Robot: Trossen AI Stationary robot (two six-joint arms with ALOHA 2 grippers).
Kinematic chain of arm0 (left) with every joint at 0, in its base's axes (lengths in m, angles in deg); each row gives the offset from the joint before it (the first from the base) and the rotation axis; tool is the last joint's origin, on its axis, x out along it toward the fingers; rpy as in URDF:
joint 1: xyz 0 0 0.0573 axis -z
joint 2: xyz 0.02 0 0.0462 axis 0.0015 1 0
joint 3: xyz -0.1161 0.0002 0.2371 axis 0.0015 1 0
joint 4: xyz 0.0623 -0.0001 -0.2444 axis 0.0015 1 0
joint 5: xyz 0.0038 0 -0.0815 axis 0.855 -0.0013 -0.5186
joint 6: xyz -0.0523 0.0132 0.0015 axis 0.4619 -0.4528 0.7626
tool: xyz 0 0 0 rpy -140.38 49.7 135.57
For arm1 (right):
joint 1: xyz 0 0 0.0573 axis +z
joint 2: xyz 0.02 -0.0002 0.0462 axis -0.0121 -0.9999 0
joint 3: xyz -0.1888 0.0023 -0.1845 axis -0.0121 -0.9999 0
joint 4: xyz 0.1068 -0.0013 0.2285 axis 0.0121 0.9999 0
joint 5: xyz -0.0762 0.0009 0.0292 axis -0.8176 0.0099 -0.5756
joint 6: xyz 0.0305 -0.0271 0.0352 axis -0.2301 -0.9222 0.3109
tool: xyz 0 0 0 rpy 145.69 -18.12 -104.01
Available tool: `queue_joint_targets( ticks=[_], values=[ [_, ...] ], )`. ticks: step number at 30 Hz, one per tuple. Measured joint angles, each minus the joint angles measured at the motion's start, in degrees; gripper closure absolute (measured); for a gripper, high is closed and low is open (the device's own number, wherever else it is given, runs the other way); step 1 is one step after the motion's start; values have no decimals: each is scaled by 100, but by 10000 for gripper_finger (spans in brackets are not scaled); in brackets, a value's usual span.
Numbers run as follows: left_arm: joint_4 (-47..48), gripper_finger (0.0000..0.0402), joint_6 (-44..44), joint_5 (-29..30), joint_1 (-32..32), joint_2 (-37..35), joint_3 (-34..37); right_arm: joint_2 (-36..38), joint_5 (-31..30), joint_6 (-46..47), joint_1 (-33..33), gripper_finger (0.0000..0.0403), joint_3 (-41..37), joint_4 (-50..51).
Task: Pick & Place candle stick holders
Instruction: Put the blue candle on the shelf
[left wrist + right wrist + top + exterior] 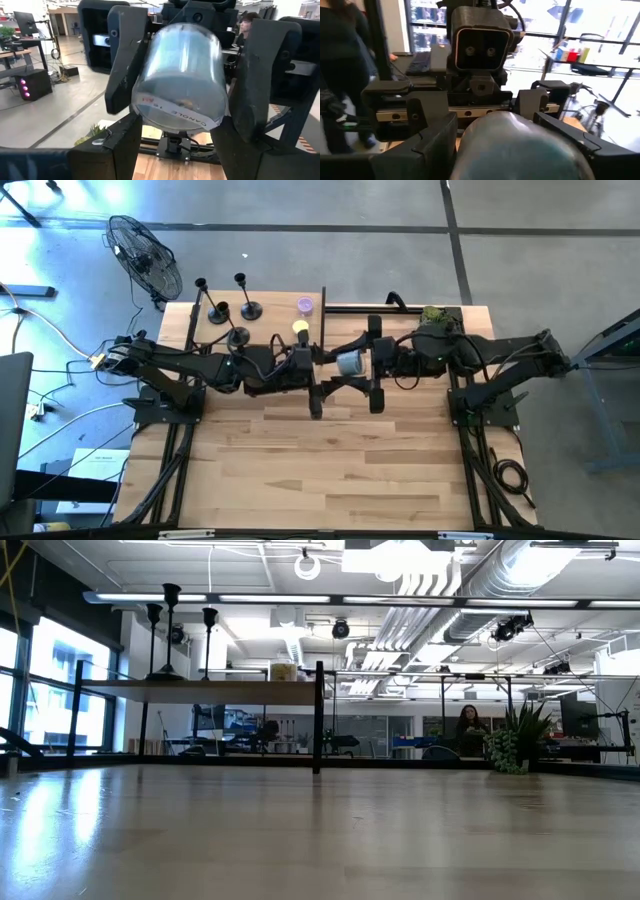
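Holding a clear, round plastic candle jar with a white label band [350, 363] over mid-table, in the left end effector, reaching in from 9 o'clock. Clamped on the jar's sides, judging by the left wrist view, with the left gripper's dark fingers [125, 55] pressed against both flanks. Facing it from 3 o'clock with the right end effector, drawn up right at the jar's other end. Cannot tell whether gripping as well or merely standing by. Looks like a hand-over between the arms, though hard to be sure.

Farther back, at about 11 o'clock, standing on a raised wooden shelf [275, 318]: three small black candle stick holders [171, 600], each with a round flat base, thin stem and knob cup. Counting outward: front holder [238, 337] nearest the left arm, rear holder [250, 310] just behind it, outermost holder [218, 312] toward 10 o'clock. All upright, apart from one another, well clear of both end effectors. Sharing the shelf toward 12 o'clock with a small purple round object [305, 305] and a small yellow object [299, 327].

Judging progress: nothing done on the holders as far as shown. Busy with the jar instead of any holder. Left to do: free an end effector, reach to 11 o'clock, lift each holder by its stem, set it down. No obvious drop spot to be made out.
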Motion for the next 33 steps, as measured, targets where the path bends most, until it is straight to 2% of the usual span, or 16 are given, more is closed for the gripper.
queue_joint_targets(
  ticks=[8,12,18,33],
  values=[
    [22,181,-16,-34,0,1,2,0,-487,-640,211,148,0,10],
    [17,181,-14,-56,2,6,2,0,-386,-884,237,155,0,0],
    [7,181,-14,-196,8,6,2,0,-67,-771,204,192,0,32],
    [22,181,-3,-586,4,6,7,-27,284,-644,187,188,0,28]
  ],
)
